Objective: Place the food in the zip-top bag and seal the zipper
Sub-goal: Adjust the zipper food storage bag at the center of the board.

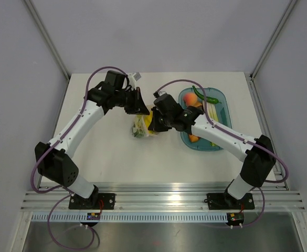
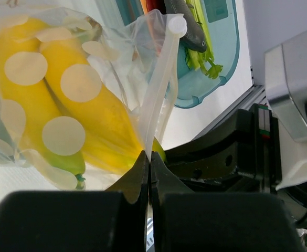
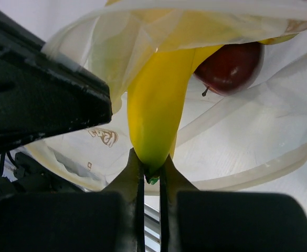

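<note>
The right gripper (image 3: 150,167) has its fingers closed on the greenish tip of the banana bunch (image 3: 158,105). From that pinch the bunch's long axis runs straight away from the fingers and into the open mouth of the zip-top bag (image 3: 237,152). Most of its length is already past the mouth edge. A dark red apple (image 3: 231,65) lies deeper inside, just beside the bunch on its right in the wrist view.

The left gripper (image 2: 148,157) is clamped shut on the zipper (image 2: 161,84). It pinches the clear strip where the strip comes down toward the fingers and holds that side of the mouth up. The two grippers meet nearly nose to nose at the bag, which lies about the middle of the worktop, a little toward the far edge.

Toward the right edge sits the teal tray (image 1: 222,105). It holds more food, among it an orange fruit (image 1: 190,98) and a green pepper (image 1: 208,98).

The coming move turns on that alignment. Since the bunch points along the right fingers into the bag, a short push along the same line should seat it fully. Opening the fingers should then leave it there. The right arm is nearer the tray and better placed to fetch the remaining pieces, while the left holds the mouth. The zipper is not yet sealed.
</note>
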Robot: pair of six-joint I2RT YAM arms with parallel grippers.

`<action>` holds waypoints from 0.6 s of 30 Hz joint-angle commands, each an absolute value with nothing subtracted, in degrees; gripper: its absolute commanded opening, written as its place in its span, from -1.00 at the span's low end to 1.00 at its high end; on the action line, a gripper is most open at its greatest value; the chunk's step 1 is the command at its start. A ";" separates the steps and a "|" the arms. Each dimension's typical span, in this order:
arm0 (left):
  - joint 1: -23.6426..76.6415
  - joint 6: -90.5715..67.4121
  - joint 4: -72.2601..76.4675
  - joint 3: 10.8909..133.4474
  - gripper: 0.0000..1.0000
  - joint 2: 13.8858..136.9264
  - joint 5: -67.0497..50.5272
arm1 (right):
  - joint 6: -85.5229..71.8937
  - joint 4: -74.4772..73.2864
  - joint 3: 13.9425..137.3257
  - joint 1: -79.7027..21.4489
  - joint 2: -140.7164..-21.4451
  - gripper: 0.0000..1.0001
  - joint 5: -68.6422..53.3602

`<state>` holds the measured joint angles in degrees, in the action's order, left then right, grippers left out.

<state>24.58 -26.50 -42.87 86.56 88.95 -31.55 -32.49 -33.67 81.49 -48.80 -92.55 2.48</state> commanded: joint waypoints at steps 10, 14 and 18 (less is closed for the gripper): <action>24.96 -27.34 -39.99 87.80 -1.00 85.86 -37.88 | -36.91 -23.83 84.73 -48.69 -101.69 -1.00 7.21; 24.87 -26.19 -41.48 88.77 -1.00 88.15 -37.27 | -36.56 -25.74 84.73 -48.69 -97.93 -0.35 6.94; 24.44 -25.49 -41.66 89.12 -1.00 88.59 -35.86 | -36.47 -28.47 82.36 -48.69 -91.33 0.00 10.80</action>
<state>23.40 -25.50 -42.46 86.11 88.79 -30.41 -36.10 -28.16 82.98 -48.95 -97.84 6.17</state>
